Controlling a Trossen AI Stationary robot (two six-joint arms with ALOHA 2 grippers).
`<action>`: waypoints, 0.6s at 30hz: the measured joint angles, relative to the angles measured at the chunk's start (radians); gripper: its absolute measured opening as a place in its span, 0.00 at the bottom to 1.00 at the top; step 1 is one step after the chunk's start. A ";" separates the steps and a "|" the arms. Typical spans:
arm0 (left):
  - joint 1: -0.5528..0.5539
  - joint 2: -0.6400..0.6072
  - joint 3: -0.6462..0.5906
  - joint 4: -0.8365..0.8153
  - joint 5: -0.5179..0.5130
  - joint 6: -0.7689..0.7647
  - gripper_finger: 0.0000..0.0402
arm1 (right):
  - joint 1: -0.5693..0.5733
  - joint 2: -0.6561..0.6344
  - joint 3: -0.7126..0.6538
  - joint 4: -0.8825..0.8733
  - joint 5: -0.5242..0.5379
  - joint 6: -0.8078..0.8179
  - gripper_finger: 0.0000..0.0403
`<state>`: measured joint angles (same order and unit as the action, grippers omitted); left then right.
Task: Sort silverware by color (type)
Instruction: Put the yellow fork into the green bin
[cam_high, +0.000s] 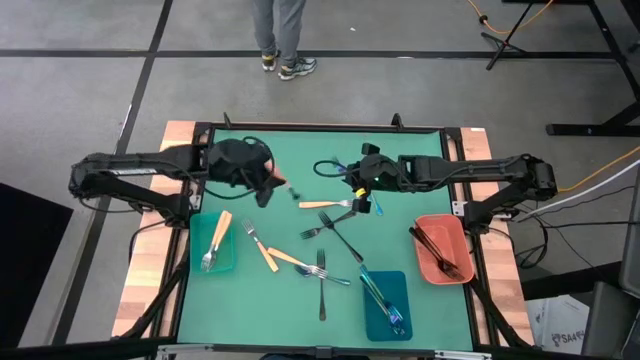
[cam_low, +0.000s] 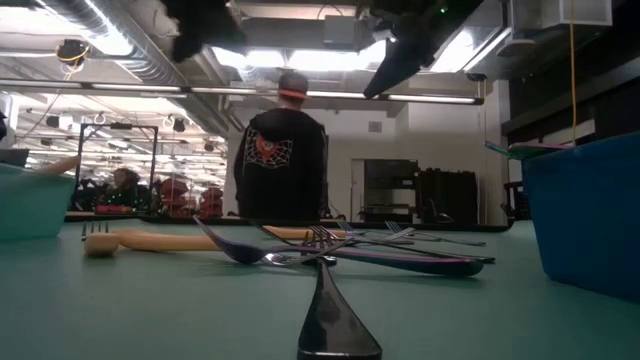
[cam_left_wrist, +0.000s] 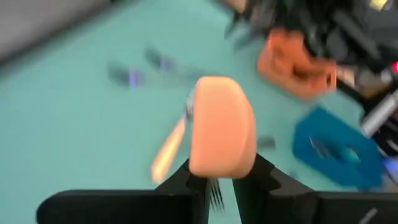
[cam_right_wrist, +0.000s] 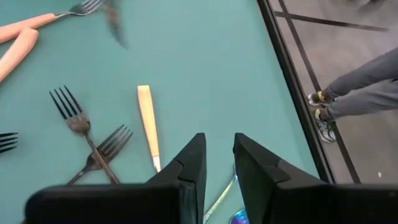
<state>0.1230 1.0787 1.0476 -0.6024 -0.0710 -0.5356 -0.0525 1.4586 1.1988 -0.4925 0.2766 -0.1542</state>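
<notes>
A: Your left tool (cam_left_wrist: 211, 180) is clamped on a silver fork with a rounded peach-orange handle (cam_left_wrist: 221, 127), lifted over the far-left part of the green table (cam_high: 300, 140). Carry it level to the teal rectangular tray (cam_high: 197, 262) at the near left, come in low, and line the fork along the tray's length before you let go.

B: And your right tool (cam_right_wrist: 217, 165)?

A: It hangs above the far middle with its fingers a little apart and nothing between them. A tan-handled piece (cam_right_wrist: 148, 124) and two dark forks (cam_right_wrist: 87, 140) lie on the table just ahead of it. I'd keep it waiting there so the arms don't cross.

B: What do the trays hold?

A: The teal one has two orange-handled pieces (cam_high: 215, 240) lying lengthwise. The blue tray (cam_high: 400, 285) at the near middle-right holds a few iridescent blue-teal pieces (cam_high: 382, 297). The salmon-red tray (cam_high: 458, 235) on the right holds black pieces (cam_high: 436, 250); I can't count them.

B: The rest?

A: Loose silverware (cam_high: 318, 262) is scattered mid-table, some crossing. Judging by that, you're partway through.
</notes>
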 joint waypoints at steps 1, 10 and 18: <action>0.000 0.001 0.035 -0.095 0.031 -0.036 0.10 | 0.000 0.000 0.000 0.000 0.000 0.001 0.18; -0.029 0.000 0.138 -0.561 0.236 -0.286 0.10 | 0.000 0.000 0.000 0.001 0.000 0.004 0.18; -0.089 0.014 0.138 -0.825 0.344 -0.456 0.10 | 0.000 0.000 0.000 0.001 -0.001 0.004 0.18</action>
<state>0.0344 1.0924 1.1854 -1.4275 0.2726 -0.9920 -0.0525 1.4586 1.1988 -0.4919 0.2759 -0.1501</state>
